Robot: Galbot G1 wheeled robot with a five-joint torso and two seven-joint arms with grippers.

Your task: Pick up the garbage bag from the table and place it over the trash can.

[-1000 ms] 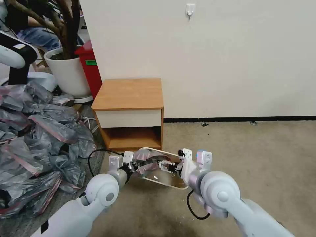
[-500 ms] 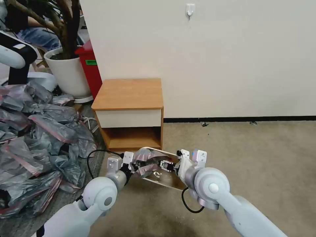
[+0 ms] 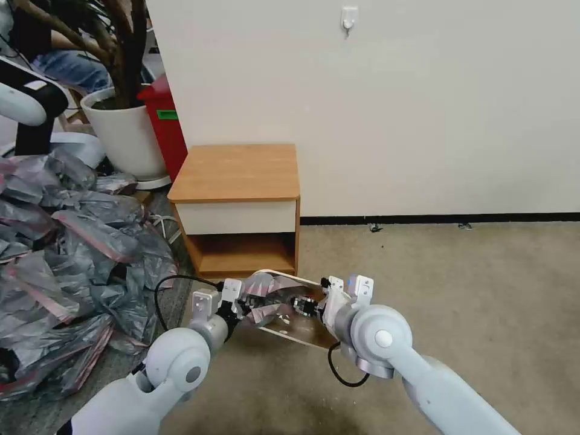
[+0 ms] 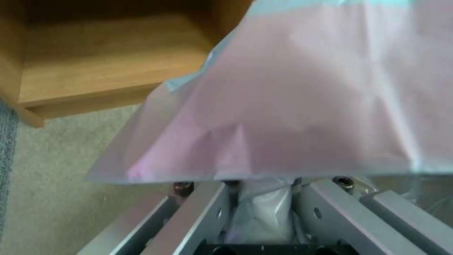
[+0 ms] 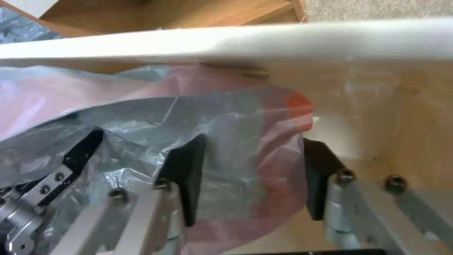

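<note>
Holding the garbage bag (image 3: 269, 296) between us over the trash can (image 3: 302, 337), we had both arms low in front of the bare wooden surface (image 3: 237, 172). Our left end effector (image 3: 237, 305) sat at the can's left end and our right end effector (image 3: 311, 304) toward its right, the two pointed at each other with the crumpled bag strung between them.

In the left wrist view, the left end effector (image 4: 262, 212) was narrowed on a pinch of pale film, and the pink band of the bag (image 4: 302, 106) fanned out straight ahead of its tips, with the lower shelf (image 4: 94, 71) of the surface beyond.

In the right wrist view, the right end effector (image 5: 252, 180) stood half open, its dark pads (image 5: 186, 177) spread inside the bag's mouth so that the film (image 5: 245, 148) draped over and between them. The can's pale rim (image 5: 283, 40) ran crosswise just ahead of those pads, and its cream inner wall (image 5: 401, 117) lay to one side of them.

We judged that the move turned on this: the bag's mouth lay along the can's long axis, between the two end effectors. On the right the pink band sat inside the rim rather than over it. The right end effector was the nearer to that uncovered stretch. How the left end stood against the rim, we could not tell.
</note>
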